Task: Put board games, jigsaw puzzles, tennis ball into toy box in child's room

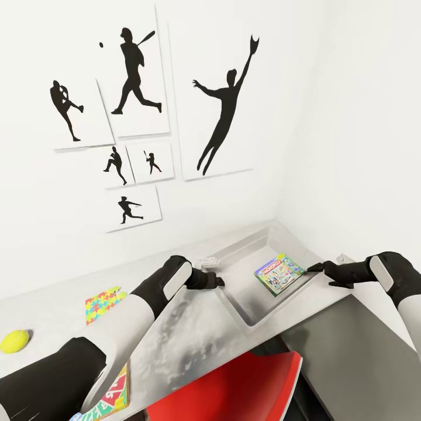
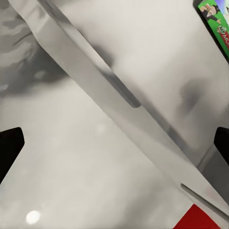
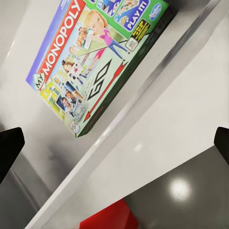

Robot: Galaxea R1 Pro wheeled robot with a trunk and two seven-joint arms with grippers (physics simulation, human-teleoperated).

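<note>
Head view shows us both arms reaching over the toy box (image 1: 237, 304) on the counter (image 1: 52, 301). Our right gripper (image 1: 314, 268) hangs empty, fingers spread wide, just beside the Monopoly box (image 1: 279, 273), which lies flat inside the toy box; we judge it freshly dropped there. Its lid reads "MY MONOPOLY", "GO" and "PLAY IT!". Our left gripper (image 1: 220, 281) is wide open too, over the box's rim. On the counter wait one jigsaw puzzle (image 1: 103, 304), the tennis ball (image 1: 14, 341) and the Skip-Bo box (image 1: 111, 397).

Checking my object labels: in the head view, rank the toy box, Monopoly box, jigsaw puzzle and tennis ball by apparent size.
1. toy box
2. Monopoly box and jigsaw puzzle, which look alike in size, so unranked
3. tennis ball
</note>
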